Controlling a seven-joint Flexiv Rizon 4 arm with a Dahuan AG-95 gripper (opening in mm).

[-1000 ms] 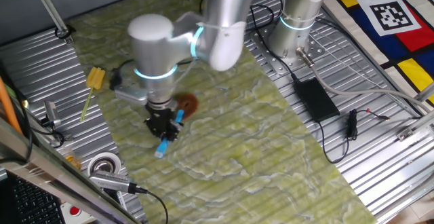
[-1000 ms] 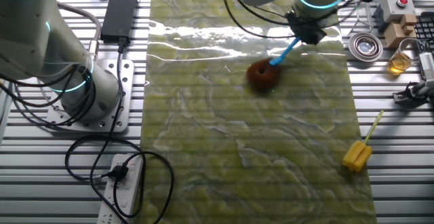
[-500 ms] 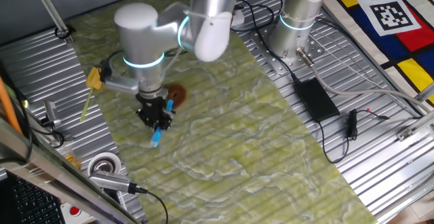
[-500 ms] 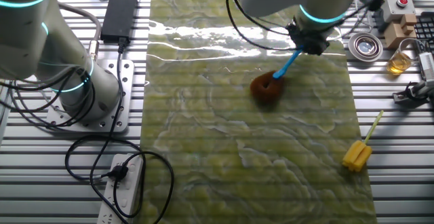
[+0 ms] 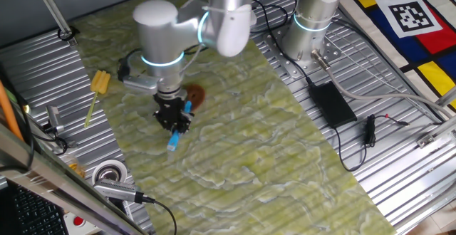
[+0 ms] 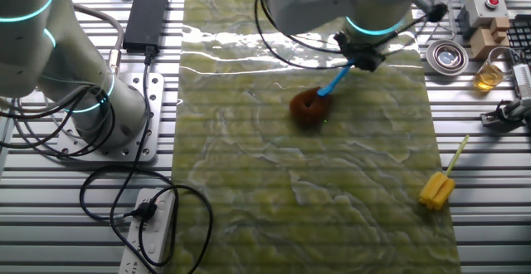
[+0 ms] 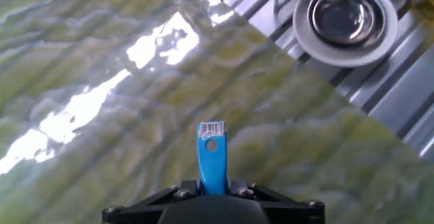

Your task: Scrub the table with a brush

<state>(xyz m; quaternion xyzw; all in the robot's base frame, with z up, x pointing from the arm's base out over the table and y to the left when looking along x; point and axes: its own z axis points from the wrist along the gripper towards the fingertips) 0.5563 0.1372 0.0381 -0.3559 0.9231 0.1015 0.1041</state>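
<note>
My gripper is clamped on the thin blue handle of the brush, bristles pressed to the table nearer its shiny end. Light and springy, it likely wants a mid-handle hold.

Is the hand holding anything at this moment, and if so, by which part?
Yes. The hand is shut on the brush, gripping its light-blue handle partway along; the handle's free end sticks out past the fingers, and the reddish-brown bristles rest on the table.
</note>
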